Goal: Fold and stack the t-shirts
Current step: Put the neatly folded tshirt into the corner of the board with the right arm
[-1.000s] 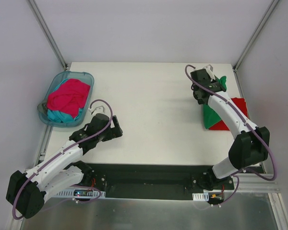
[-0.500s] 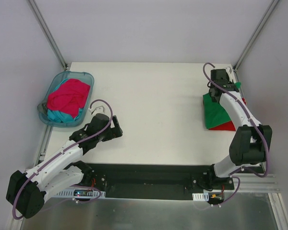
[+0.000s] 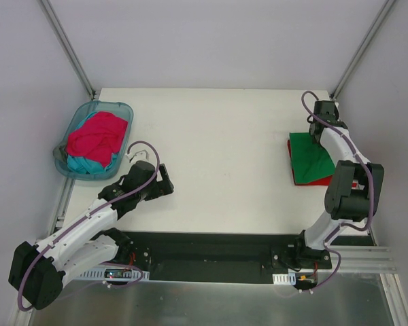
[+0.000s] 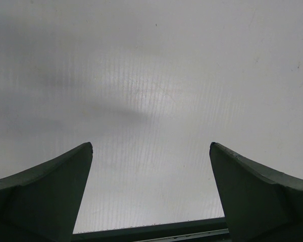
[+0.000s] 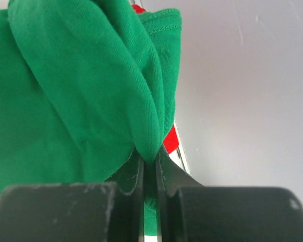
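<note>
A folded bright green t-shirt (image 3: pixel 314 155) lies on a folded red t-shirt (image 3: pixel 317 180) at the table's right edge. My right gripper (image 3: pixel 324 130) is at the stack's far right corner, shut on a pinched fold of the green t-shirt (image 5: pixel 91 101); a sliver of the red shirt (image 5: pixel 169 140) shows under it. A pink t-shirt (image 3: pixel 95 136) and a teal one (image 3: pixel 81 165) lie crumpled in the basket at the far left. My left gripper (image 3: pixel 164 184) hovers open and empty over bare table (image 4: pixel 151 151).
The clear blue plastic basket (image 3: pixel 122 107) stands at the table's far left corner. Metal frame posts rise at the back corners. White walls close in on the sides. A black mounting strip (image 3: pixel 211 255) runs along the near edge.
My right gripper has carried the green cloth from above the table's back right to the stack's far right corner, spreading the green shirt flat over the red one. The left arm has not moved.
</note>
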